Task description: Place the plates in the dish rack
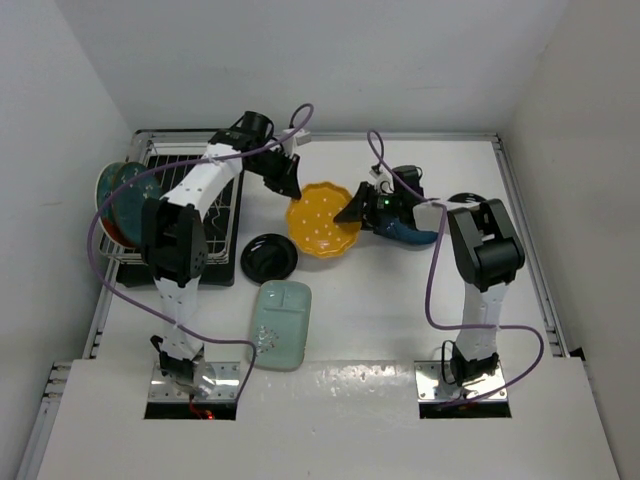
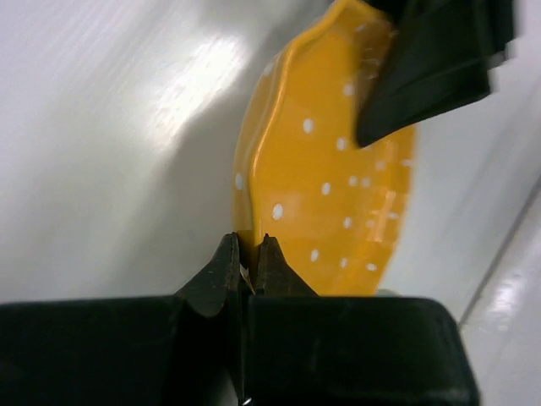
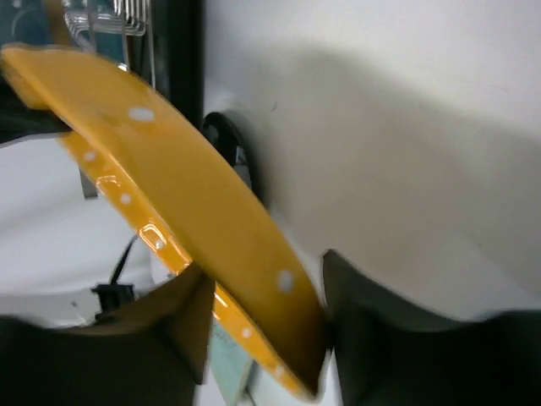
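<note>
The yellow scalloped plate (image 1: 325, 228) with white dots hangs tilted over the table middle, right of the dish rack (image 1: 215, 215). My left gripper (image 1: 291, 186) is shut on its far-left rim; the left wrist view shows both jaws (image 2: 247, 245) pinching the plate's edge (image 2: 330, 169). My right gripper (image 1: 354, 209) is at the plate's right rim, its jaws standing apart with the plate (image 3: 169, 161) slanting between the fingers (image 3: 264, 271). A grey-teal plate (image 1: 135, 198) and a red plate (image 1: 113, 222) stand in the rack's left side.
A small black plate (image 1: 268, 257) lies just right of the rack. The pale mint tray (image 1: 280, 322) lies nearer the arm bases. The dark blue leaf plate (image 1: 412, 236) lies under my right wrist. Another dark dish (image 1: 463, 199) sits far right.
</note>
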Controlling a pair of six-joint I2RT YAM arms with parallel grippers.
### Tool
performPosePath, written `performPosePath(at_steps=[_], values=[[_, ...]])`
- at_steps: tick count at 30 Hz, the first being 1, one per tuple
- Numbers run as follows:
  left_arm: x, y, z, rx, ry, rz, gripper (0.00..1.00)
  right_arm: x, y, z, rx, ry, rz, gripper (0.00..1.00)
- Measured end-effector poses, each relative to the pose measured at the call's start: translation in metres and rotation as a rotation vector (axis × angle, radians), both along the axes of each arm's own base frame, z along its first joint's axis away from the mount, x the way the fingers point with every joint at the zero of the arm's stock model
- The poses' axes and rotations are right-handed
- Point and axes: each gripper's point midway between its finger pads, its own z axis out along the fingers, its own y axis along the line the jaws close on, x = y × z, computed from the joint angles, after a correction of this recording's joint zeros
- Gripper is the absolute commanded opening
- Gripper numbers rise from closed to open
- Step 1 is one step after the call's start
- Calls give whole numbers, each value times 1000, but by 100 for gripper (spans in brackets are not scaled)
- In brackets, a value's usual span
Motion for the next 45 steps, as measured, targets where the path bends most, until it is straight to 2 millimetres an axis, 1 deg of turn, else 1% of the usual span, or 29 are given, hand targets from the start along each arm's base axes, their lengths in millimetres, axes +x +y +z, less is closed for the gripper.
performPosePath(at_steps=[1, 2, 3, 4, 7, 8, 10, 11, 12, 14, 18, 20, 21, 23, 24, 25, 26, 27, 29, 31, 32, 35, 37, 38, 39, 41, 43, 44, 45], values=[[-1, 1, -1, 5, -5, -5, 0, 1, 3, 4, 16, -17, 10, 20], [2, 6, -2, 26, -26, -1, 0, -4, 6, 8, 47, -23, 35, 11], [7, 12, -3, 28, -40, 7, 6, -7, 6, 14, 92, -46, 61, 3], [9, 16, -4, 23, -42, 15, 19, -9, 9, 20, 131, -68, 80, 0], [6, 16, 1, -9, -38, 0, 41, -13, 14, 29, 197, -86, 68, 0], [5, 15, 4, -18, -42, -9, 52, -13, 15, 33, 221, -94, 66, 0], [2, 11, 10, -47, -51, -31, 63, -9, 17, 46, 279, -108, 56, 0], [1, 10, 13, -57, -56, -39, 63, -7, 17, 48, 292, -108, 50, 0], [0, 9, 17, -78, -56, -45, 67, -5, 17, 53, 312, -111, 44, 0], [-4, 7, 24, -123, -45, -68, 68, -3, 18, 65, 350, -125, 46, 0], [-19, 0, 30, -191, 11, -107, 67, 6, 23, 99, 410, -214, 82, 0], [-25, -3, 36, -234, 32, -129, 58, 9, 23, 110, 422, -249, 97, 0], [-28, -5, 39, -256, 46, -137, 41, 10, 21, 112, 424, -259, 100, 0], [-35, -6, 44, -289, 109, -122, 18, 9, 20, 114, 419, -304, 120, 0], [-39, -4, 44, -292, 163, -91, 9, 8, 20, 116, 408, -378, 153, 0], [-40, -1, 44, -296, 175, -84, 0, 5, 21, 119, 407, -399, 173, 8], [-40, -1, 47, -316, 175, -93, 0, 6, 22, 120, 400, -409, 169, 21], [-41, 0, 49, -314, 175, -92, 0, 7, 23, 120, 393, -400, 161, 53], [-40, 1, 50, -298, 151, -90, 0, 10, 24, 118, 367, -370, 129, 79], [-32, 4, 50, -253, 110, -71, 0, 12, 23, 118, 323, -354, 96, 100], [-27, 8, 50, -218, 87, -49, 0, 15, 21, 118, 293, -357, 70, 100], [-7, 32, 60, -72, -10, 58, 0, 24, 13, 118, 176, -369, -27, 100], [14, 62, 80, 49, -140, 162, 0, 33, 0, 113, 79, -369, -116, 100], [21, 74, 94, 96, -202, 206, 0, 35, -6, 118, 52, -383, -146, 100], [28, 96, 110, 154, -268, 268, 0, 38, -13, 117, 15, -390, -181, 100], [34, 138, 151, 267, -404, 399, 0, 40, -27, 113, -46, -392, -232, 100], [30, 178, 195, 364, -531, 520, 0, 39, -36, 105, -99, -381, -256, 100], [24, 199, 216, 416, -587, 590, 0, 39, -39, 99, -123, -372, -262, 100], [15, 215, 233, 465, -631, 641, 0, 38, -42, 93, -147, -358, -265, 100]])
